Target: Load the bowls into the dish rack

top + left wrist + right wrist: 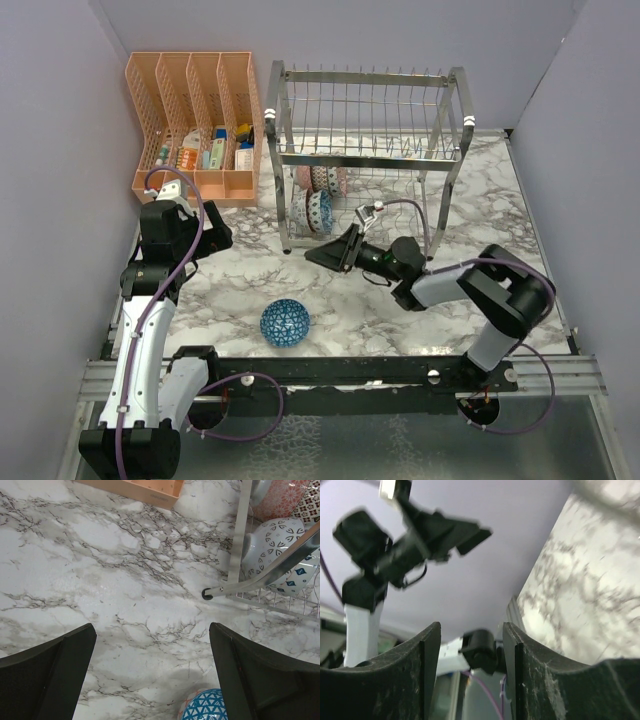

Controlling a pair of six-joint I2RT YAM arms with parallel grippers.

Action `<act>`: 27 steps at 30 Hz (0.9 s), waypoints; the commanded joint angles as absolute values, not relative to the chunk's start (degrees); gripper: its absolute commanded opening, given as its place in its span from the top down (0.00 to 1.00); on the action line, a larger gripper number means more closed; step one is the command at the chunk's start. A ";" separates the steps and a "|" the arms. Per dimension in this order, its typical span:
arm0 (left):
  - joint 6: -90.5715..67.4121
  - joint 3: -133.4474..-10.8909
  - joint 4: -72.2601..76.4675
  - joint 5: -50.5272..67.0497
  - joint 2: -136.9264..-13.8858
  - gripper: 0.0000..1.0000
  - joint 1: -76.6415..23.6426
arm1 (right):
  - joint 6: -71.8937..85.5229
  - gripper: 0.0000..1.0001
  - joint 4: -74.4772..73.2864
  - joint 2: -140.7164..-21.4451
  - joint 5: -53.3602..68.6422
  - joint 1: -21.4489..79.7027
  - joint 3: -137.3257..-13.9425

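Blue bowl (285, 323) on marble table (490, 200) between arms, well apart from rack (365, 150). Other bowls (320, 205) on edge in rack's lower tier, left end. Right gripper (325, 252) low before rack, parted, empty. Left gripper (152, 630) spread wide, empty.

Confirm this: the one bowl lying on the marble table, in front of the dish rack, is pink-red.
Not pink-red: the bowl on the table is blue, as the top external view shows. It does lie in front of the dish rack.
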State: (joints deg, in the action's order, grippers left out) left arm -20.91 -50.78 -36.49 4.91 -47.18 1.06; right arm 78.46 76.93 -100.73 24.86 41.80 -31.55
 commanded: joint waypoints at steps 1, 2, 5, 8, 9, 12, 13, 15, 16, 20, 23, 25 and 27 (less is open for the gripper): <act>-21.46 -52.13 -36.19 4.62 -46.03 0.01 1.23 | 63.75 0.46 62.59 -90.22 25.34 47.83 -28.97; -21.61 -52.08 -36.14 4.62 -45.90 0.01 1.23 | 61.21 0.45 59.11 -87.90 24.12 49.14 -28.44; -22.00 -51.86 -36.12 4.87 -45.92 0.01 1.23 | 53.59 0.41 46.09 -82.46 20.08 53.00 -28.84; -22.41 -51.83 -36.10 4.74 -45.80 0.01 1.22 | 46.09 0.41 33.64 -80.03 16.28 57.34 -31.78; -22.64 -52.02 -36.24 4.44 -45.84 0.01 1.23 | 43.93 0.41 30.90 -79.51 14.87 59.04 -32.53; -23.04 -52.67 -36.46 4.11 -45.91 0.01 1.23 | 36.71 0.41 21.67 -79.12 9.78 64.62 -36.58; -23.14 -52.87 -36.52 4.13 -45.88 0.01 1.23 | 34.16 0.41 18.58 -79.39 7.87 66.78 -38.28; -23.29 -53.17 -36.61 4.30 -45.72 0.01 1.23 | 29.91 0.40 13.72 -80.67 4.91 70.95 -41.50; -23.29 -53.20 -36.67 4.37 -45.63 0.01 1.23 | 28.02 0.40 11.33 -81.62 3.88 72.63 -43.24; -23.51 -53.15 -37.03 4.64 -45.20 0.01 1.23 | 22.63 0.39 4.91 -86.47 1.00 78.63 -49.73; -23.40 -53.02 -37.49 4.49 -44.63 0.01 1.23 | 19.20 0.38 -0.38 -91.13 -0.10 80.83 -54.39; -23.36 -53.04 -37.85 4.31 -44.28 0.01 1.23 | 16.63 0.38 -3.72 -94.76 -0.12 81.64 -57.49; -23.13 -53.01 -38.16 4.23 -44.01 0.01 1.23 | 14.99 0.38 -7.90 -98.05 -1.31 82.20 -60.72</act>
State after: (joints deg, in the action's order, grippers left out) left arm -22.85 -51.16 -37.26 4.89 -45.34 1.06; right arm 22.59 4.32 -92.03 3.38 81.08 -55.13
